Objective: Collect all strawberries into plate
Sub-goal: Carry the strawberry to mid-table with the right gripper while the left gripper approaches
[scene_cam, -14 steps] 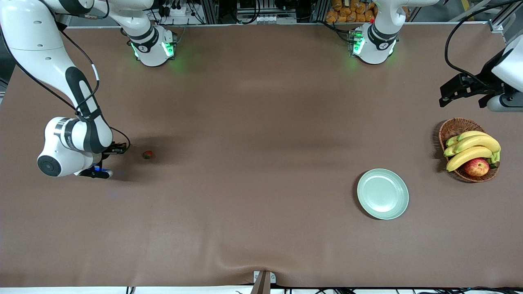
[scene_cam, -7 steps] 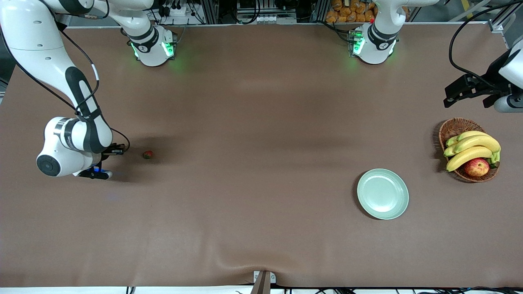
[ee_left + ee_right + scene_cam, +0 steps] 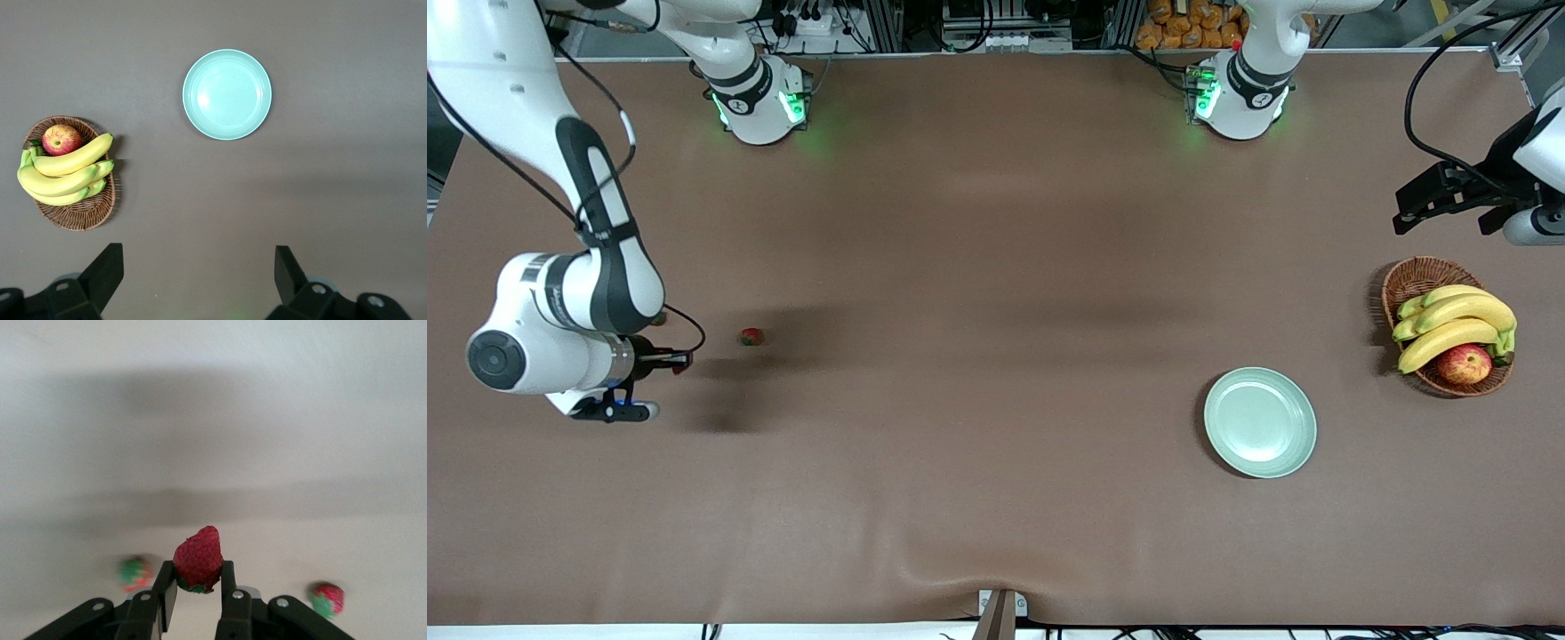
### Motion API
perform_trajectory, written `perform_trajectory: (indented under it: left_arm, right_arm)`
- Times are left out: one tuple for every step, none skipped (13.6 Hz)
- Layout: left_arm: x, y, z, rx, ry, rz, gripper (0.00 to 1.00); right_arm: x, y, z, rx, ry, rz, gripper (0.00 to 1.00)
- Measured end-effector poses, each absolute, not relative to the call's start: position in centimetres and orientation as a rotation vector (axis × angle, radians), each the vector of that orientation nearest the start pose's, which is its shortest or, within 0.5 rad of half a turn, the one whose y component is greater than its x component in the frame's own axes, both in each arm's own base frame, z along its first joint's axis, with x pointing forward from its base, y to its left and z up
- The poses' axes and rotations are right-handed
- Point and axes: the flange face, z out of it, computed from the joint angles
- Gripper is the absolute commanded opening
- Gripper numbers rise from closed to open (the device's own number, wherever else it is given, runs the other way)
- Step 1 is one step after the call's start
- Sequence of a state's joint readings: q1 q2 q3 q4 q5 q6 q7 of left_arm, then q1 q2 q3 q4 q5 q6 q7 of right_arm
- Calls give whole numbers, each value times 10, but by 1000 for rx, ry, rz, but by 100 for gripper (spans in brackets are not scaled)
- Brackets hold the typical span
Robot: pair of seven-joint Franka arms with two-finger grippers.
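Right wrist view: right gripper [image 3: 198, 590] pinches a strawberry [image 3: 197, 559] by its base; in the left wrist view, plate [image 3: 1260, 422] sits toward 12 o'clock, still bare. Left gripper [image 3: 199, 283] open, waiting. Risk: shallow pinch, berry slips during the long carry.

Basket [image 3: 1447, 325] beside plate [image 3: 1260, 422]; strawberry [image 3: 751, 337] well apart.

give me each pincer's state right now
Left pincer: open, holding nothing, waiting high over the table.
Right pincer: shut on a strawberry, over the table.
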State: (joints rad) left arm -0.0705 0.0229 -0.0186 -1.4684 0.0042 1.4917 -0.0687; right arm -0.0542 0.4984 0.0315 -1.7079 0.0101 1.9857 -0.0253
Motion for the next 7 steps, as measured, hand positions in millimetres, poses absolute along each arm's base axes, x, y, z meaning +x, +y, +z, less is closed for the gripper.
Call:
perform_trajectory:
  left_arm:
    - [552, -50, 653, -3138, 34, -1, 100]
    - [552, -51, 653, -3138, 37, -1, 100]
    - [552, -52, 653, -3138, 40, -1, 100]
    - [551, -53, 653, -3138, 43, -1, 100]
    - [551, -53, 653, -3138, 43, -1, 100]
    - [551, -53, 653, -3138, 43, -1, 100]
    - [552, -52, 653, -3138, 42, -1, 100]
  right_arm:
    - [650, 8, 305, -3068, -11, 288, 0]
    - [652, 33, 317, -3027, -19, 259, 0]
    - [652, 60, 322, -2973, -23, 245, 0]
    - [651, 90, 323, -2916, -26, 233, 0]
    - [648, 119, 322, -2870, -36, 227, 0]
    - [643, 148, 320, -2843, -65, 237, 0]
    - [636, 177, 316, -2830, -112, 254, 0]
